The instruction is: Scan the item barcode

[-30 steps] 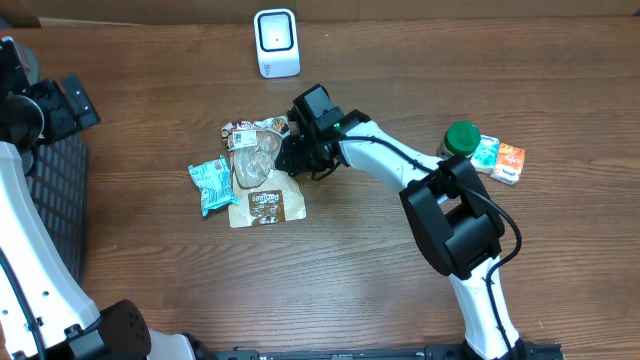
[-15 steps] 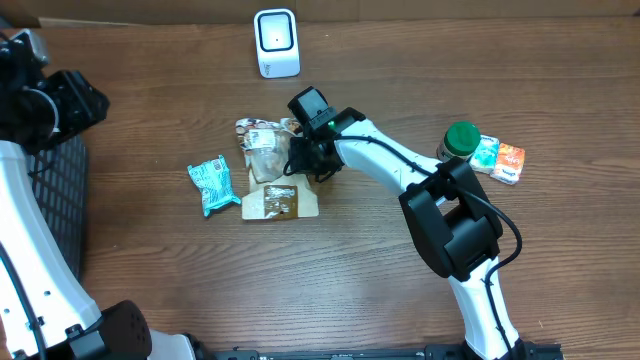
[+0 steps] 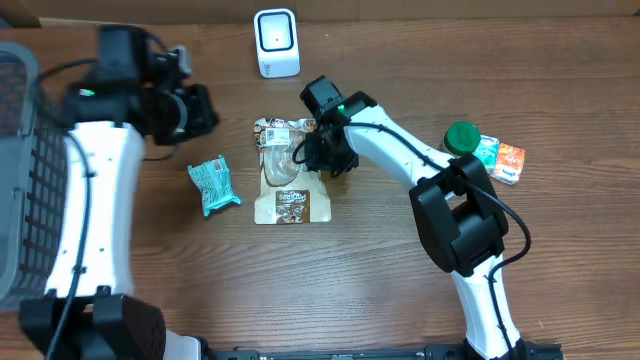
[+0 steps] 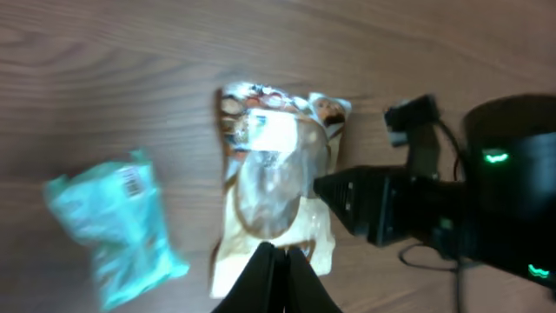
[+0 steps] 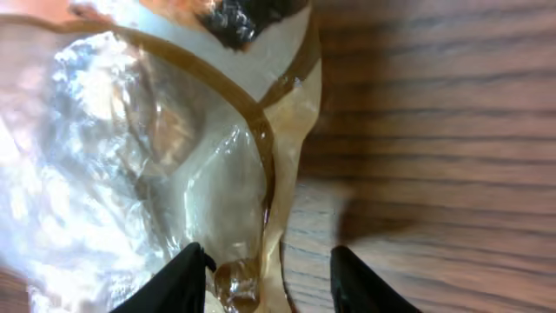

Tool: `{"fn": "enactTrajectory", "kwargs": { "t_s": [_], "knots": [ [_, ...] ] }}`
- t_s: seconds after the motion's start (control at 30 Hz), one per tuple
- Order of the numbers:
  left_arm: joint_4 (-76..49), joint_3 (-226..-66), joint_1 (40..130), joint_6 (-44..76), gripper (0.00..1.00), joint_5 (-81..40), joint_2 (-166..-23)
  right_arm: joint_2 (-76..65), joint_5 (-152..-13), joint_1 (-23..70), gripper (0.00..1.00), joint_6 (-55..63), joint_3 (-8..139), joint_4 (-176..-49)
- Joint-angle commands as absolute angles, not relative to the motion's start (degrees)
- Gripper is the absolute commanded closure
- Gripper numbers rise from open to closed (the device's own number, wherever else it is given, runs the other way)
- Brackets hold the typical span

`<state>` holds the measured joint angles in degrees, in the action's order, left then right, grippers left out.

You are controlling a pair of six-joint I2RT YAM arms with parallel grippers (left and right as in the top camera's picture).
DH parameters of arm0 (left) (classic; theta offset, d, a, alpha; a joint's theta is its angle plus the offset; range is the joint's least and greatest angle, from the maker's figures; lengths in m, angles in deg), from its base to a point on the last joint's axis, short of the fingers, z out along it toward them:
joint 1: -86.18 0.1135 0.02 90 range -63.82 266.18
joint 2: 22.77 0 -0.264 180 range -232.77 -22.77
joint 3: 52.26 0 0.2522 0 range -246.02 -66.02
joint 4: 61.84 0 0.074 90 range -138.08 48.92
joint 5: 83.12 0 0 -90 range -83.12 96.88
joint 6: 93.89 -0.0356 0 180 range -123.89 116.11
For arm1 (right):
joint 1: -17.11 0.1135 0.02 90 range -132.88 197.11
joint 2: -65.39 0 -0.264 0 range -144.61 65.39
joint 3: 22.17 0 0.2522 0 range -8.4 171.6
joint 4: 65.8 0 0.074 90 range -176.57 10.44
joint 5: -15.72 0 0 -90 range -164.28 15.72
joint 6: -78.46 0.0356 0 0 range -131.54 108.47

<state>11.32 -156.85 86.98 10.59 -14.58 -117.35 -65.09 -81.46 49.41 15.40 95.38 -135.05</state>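
Wooden table (image 3: 400, 290): snack pouch (image 3: 285, 180) is lying flat at centre, clear window up, white sticker near the top; brown label print unreadable. Teal packet (image 3: 213, 185) is lying beside it. White scanner (image 3: 276, 42) is standing beyond. Right claw (image 5: 269, 278) is straddling the pouch's edge, fingers apart. Left claw (image 4: 280, 274) is hovering above, closed, empty.

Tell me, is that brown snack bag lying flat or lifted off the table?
Lying flat: the snack bag rests spread on the table, printed side up. The right claw straddles its edge, open.
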Motion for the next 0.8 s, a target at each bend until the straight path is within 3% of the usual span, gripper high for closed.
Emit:
{"fn": "enactTrajectory", "kwargs": {
  "t_s": [0.0, 0.2, 0.57, 0.67, 0.77],
  "knots": [
    [5.42, -149.96, 83.33, 15.85, 0.96, -14.66, -118.51, -61.9, -80.78, 46.81, 0.42, 14.99, 98.42, -136.64],
    [-4.35, -143.47, 79.35, 18.0, 0.96, -12.41, -123.36, -60.76, -80.78, 43.99, 0.4, 14.99, 98.36, -140.19],
    [-6.73, -143.32, 78.17, 17.95, 0.96, -12.81, -134.66, -61.94, -80.49, 43.66, 0.53, 14.99, 97.68, -140.08],
    [-8.2, -143.32, 78.17, 16.79, 0.96, -14.62, -136.63, -62.6, -80.82, 43.66, 0.63, 15.01, 97.68, -139.49],
    [-10.32, -143.32, 78.17, 16.27, 0.96, -15.71, -138.93, -62.64, -81.96, 43.66, 0.65, 14.81, 97.66, -138.59]
  ]
}}
